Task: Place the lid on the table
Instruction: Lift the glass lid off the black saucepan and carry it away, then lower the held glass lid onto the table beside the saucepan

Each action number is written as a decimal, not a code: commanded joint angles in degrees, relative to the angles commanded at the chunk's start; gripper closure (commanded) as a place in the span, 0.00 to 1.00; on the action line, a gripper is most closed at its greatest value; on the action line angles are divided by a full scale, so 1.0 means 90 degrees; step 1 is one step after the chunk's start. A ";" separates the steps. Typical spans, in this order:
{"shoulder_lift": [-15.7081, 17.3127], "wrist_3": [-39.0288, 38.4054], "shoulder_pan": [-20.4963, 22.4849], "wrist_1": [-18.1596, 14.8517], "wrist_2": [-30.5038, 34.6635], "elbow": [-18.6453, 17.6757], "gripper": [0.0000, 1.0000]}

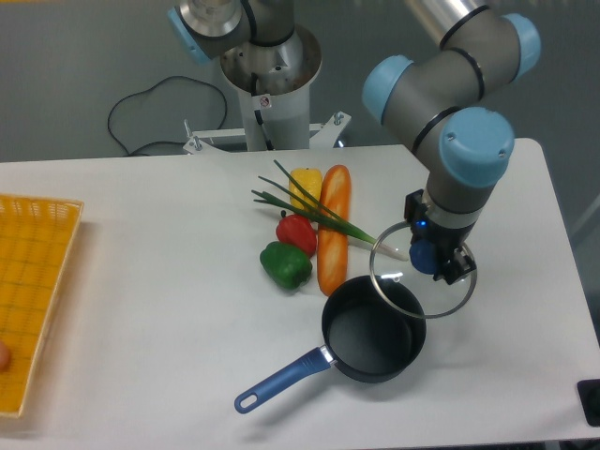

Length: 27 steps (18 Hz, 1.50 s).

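White surface (141,309) carries a dark saucepan (373,328), its inside bare. Above its right rim, the tool (437,257) is clamped on the blue knob of the tilted glass lid (398,272).

View count: one fixed camera only.
Position: high above the near edge of the bench (141,309), opposite the arm's base (270,84).
Facing: downward and toward the far side, steeply tilted.
Distance: mid-range; bench fills most of the frame, left edge cropped through the yellow tray (33,291).
Beyond the bench: grey floor and a black cable (155,103) at far left.
Shared coverage: no second view to compare.
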 joint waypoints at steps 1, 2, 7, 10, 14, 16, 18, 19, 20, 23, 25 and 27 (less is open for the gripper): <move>0.0020 0.0196 0.0117 0.0039 0.0000 -0.0088 0.58; 0.0058 0.0362 0.0196 0.0068 0.0000 -0.0156 0.58; 0.0049 0.1075 0.0635 0.0098 0.0019 -0.0293 0.58; 0.0020 0.1330 0.0792 0.0390 0.0029 -0.0469 0.58; -0.0029 0.1632 0.1026 0.0791 0.0029 -0.0723 0.58; -0.0048 0.1876 0.1143 0.0840 0.0029 -0.0801 0.58; -0.0087 0.2091 0.1299 0.0947 0.0010 -0.0870 0.58; -0.0107 0.2189 0.1348 0.1025 0.0010 -0.0889 0.58; -0.0117 0.2258 0.1387 0.1084 0.0010 -0.0909 0.58; -0.0175 0.2307 0.1427 0.1104 0.0019 -0.0909 0.58; -0.0205 0.2297 0.1427 0.1114 0.0019 -0.0909 0.58; -0.0253 0.2297 0.1427 0.1172 0.0019 -0.0938 0.58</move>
